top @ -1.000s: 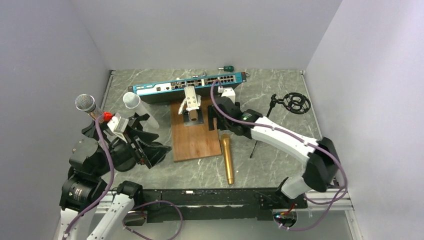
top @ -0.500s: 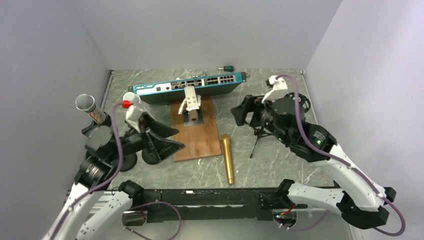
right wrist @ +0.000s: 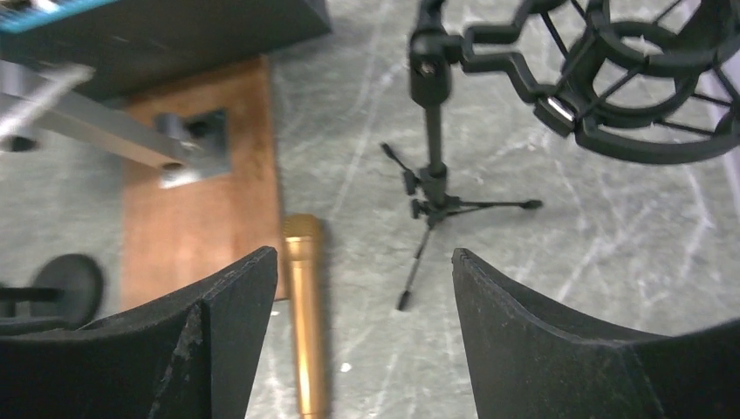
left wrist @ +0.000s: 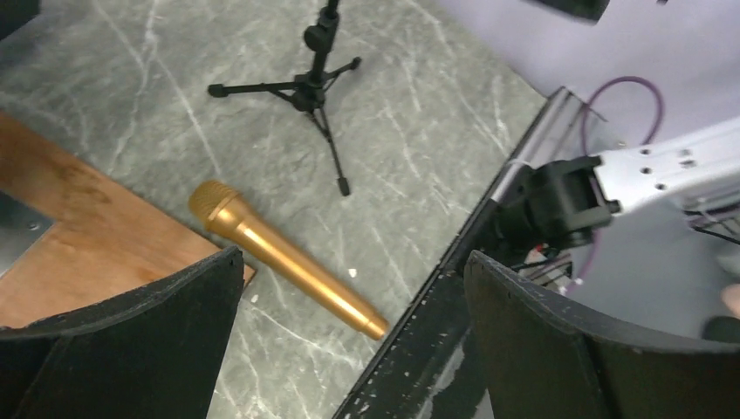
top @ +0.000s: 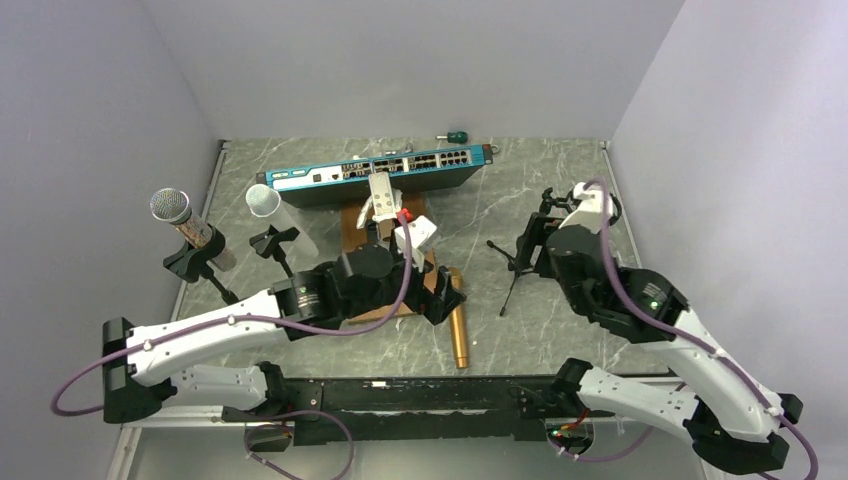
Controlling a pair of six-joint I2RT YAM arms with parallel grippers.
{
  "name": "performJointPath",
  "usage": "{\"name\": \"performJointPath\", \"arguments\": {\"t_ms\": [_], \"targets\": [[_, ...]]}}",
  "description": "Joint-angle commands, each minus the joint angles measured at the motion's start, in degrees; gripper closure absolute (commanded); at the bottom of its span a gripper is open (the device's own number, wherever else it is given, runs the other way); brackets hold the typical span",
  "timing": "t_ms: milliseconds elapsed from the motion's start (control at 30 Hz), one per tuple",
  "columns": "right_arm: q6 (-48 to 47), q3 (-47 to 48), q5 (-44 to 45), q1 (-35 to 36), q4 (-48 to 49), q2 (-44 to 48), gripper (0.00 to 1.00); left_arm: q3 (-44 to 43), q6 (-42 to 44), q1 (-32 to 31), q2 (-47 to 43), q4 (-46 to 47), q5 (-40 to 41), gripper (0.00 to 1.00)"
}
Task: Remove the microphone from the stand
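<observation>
Two microphones sit in black stands at the left: one with a grey mesh head [top: 171, 207] and one with a pale head [top: 264, 201]. A gold microphone [top: 458, 325] lies loose on the table, also in the wrist views as the gold microphone [left wrist: 284, 260] and gold microphone [right wrist: 305, 305]. My left gripper [top: 445, 295] hangs open above the gold one, far from the stands, with nothing between the fingers of the left gripper [left wrist: 353, 257]. My right gripper [top: 530, 245] is open and empty beside a tripod stand [top: 510, 288]; the right gripper [right wrist: 365, 255] looks down on that stand.
The tripod stand [right wrist: 432, 131] carries an empty shock mount [right wrist: 646, 96]. A wooden board [right wrist: 205, 201] with a metal bracket [top: 383, 205] lies mid-table, a blue network switch [top: 380, 172] behind it. The table's front rail [left wrist: 454, 288] is well below and in front of my left gripper.
My left arm has swung from the stands at the left across to the centre over the board. My right arm has pulled back right to the tripod stand, its jaws slightly narrower.
</observation>
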State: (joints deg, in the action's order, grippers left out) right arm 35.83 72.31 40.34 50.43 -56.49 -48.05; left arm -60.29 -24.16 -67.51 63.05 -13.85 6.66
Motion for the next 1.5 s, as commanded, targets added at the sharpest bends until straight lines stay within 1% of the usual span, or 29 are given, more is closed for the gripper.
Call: {"name": "performJointPath", "arguments": {"t_ms": [0, 67, 133, 200, 267, 367, 467, 600, 633, 700, 767, 900, 933, 1033, 1067, 1133, 1167, 1233, 1333, 1400, 1433, 1467], "targets": [[-1.79, -6.7, 9.97, 0.01, 6.03, -0.32, 0.27, -2.41, 5.48, -1.73, 1.46, 4.75, 11.36, 0.01], [-3.75, -9.58, 12.41, 0.01, 10.63, -0.19, 0.3, -1.04, 4.97, -1.84, 1.46, 6.23, 11.52, 0.01], [-7.06, -13.62, 14.16, -0.23, 18.87, 0.66, 0.32, 1.09, 3.79, -1.89, 1.33, 8.52, 11.89, 0.01], [-9.98, -17.53, 14.21, -1.76, 25.35, 1.27, 0.31, 2.09, -0.14, -1.85, 1.84, 8.44, 13.78, 0.01], [-12.36, -20.01, 11.57, -4.77, 30.13, 1.3, 0.31, 1.88, -1.28, -1.84, 2.88, 7.89, 12.88, 0.01], [-13.44, -22.01, 7.54, -11.05, 33.43, 0.48, 0.33, 0.84, -2.69, -1.86, 4.41, 6.42, 10.65, 0.01], [-15.7, -24.23, 3.32, -15.62, 37.92, 0.06, 0.35, 0.27, -2.9, -1.85, 4.68, 5.38, 9.05, 0.01], [-21.83, -28.07, -2.18, -16.79, 47.53, 0.16, 0.38, 1.24, -2.26, -1.88, 1.75, 3.32, 11.27, 0.01], [-22.54, -28.38, -2.3, -16.82, 48.36, -0.06, 0.38, 1.39, -2.17, -1.85, 0.98, 2.43, 11.65, 0.01], [-23.08, -28.68, -2.11, -16.86, 49.23, -0.65, 0.44, 1.74, -2.19, -1.84, -0.43, 1.02, 11.39, 0.01], [-23.97, -29.48, -2.98, -16.9, 50.44, -0.53, 0.49, 1.93, -1.77, -1.77, -1.1, 0.49, 8.99, 0.01], [-25.18, -30.98, -3.57, -17.02, 52.27, -0.26, 0.53, 0.79, -1.72, -0.6, 0.72, 2.42, -0.76, 0.01], [-25.32, -31.19, -3.64, -17.08, 52.38, -0.41, 0.55, 0.44, -1.88, 0.25, 1.87, 3.59, -4.1, 0.01], [-25.88, -31.87, -3.74, -17.3, 54.1, -0.76, 0.62, 1.48, -4.77, 5.26, 5.34, 12.17, -16.68, 0.01], [-26.15, -32.1, -3.74, -17.3, 54.61, -0.87, 0.63, 2.72, -6.15, 7.05, 6.84, 16.97, -22.11, 0.01], [-27.03, -32.54, -3.93, -17.47, 55.81, -0.9, 0.69, 5.61, -9.22, 10.26, 8.86, 26.48, -27.49, 0.01], [-27.49, -32.71, -3.93, -17.5, 56.16, -0.95, 0.73, 6.8, -10.53, 11.46, 10.17, 30.83, -28.87, 0.01], [-28.37, -32.97, -4.03, -17.68, 56.22, -1.09, 0.8, 7.11, -11.43, 13.31, 13.53, 35.55, -29.75, 0.02], [-29.57, -32.99, -5.13, -18.39, 57.45, -1.3, 0.92, 4.15, -9.79, 14.05, 19.9, 38.43, -30.9, 0.08], [-30.03, -33.3, -5.44, -18.6, 57.79, -1.26, 1.0, 2.02, -9.39, 14.07, 23.92, 39.45, -29.64, 0.1], [-30.39, -33.62, -5.63, -18.72, 58.12, -1.17, 1.0, 1.61, -9.53, 14.07, 25.55, 40.9, -28.38, 0.13], [-30.54, -33.84, -5.92, -18.85, 58.43, -1.08, 1.0, 1.57, -9.89, 14.1, 27.04, 43.42, -26.78, 0.2]]}}
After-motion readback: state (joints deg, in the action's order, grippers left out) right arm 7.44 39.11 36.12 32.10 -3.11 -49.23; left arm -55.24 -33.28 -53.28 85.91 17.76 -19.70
